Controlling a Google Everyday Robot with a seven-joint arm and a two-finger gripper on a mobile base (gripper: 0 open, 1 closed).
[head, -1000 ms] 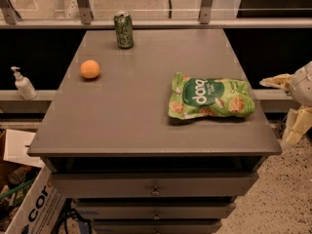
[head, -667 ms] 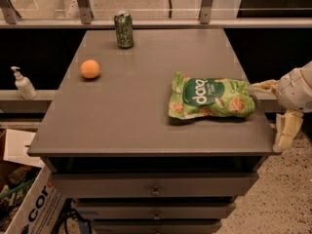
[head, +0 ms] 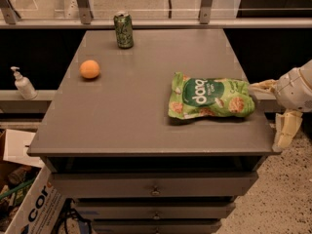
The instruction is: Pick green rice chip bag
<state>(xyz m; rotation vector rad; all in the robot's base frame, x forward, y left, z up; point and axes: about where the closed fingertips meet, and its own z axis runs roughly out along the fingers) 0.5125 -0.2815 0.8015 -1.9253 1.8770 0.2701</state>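
Observation:
The green rice chip bag [head: 210, 98] lies flat on the right part of the grey table [head: 131, 111], its dark green patch with white lettering facing up. My gripper [head: 266, 116] is at the table's right edge, just right of the bag. It is open, with the fingers spread wide. The upper finger [head: 261, 86] points left and reaches the bag's right end. The lower finger [head: 284, 128] hangs beside the table's right front corner. Nothing is held.
A green drink can [head: 124, 29] stands at the table's back edge. An orange ball [head: 89, 69] lies at the left. A pump bottle [head: 22, 83] stands on a ledge to the left. A cardboard box [head: 29, 206] sits on the floor at lower left. Drawers [head: 155, 184] are below the tabletop.
My gripper has moved left toward the bag, and its upper finger now reaches the bag's right end. The bag, can and ball have not moved.

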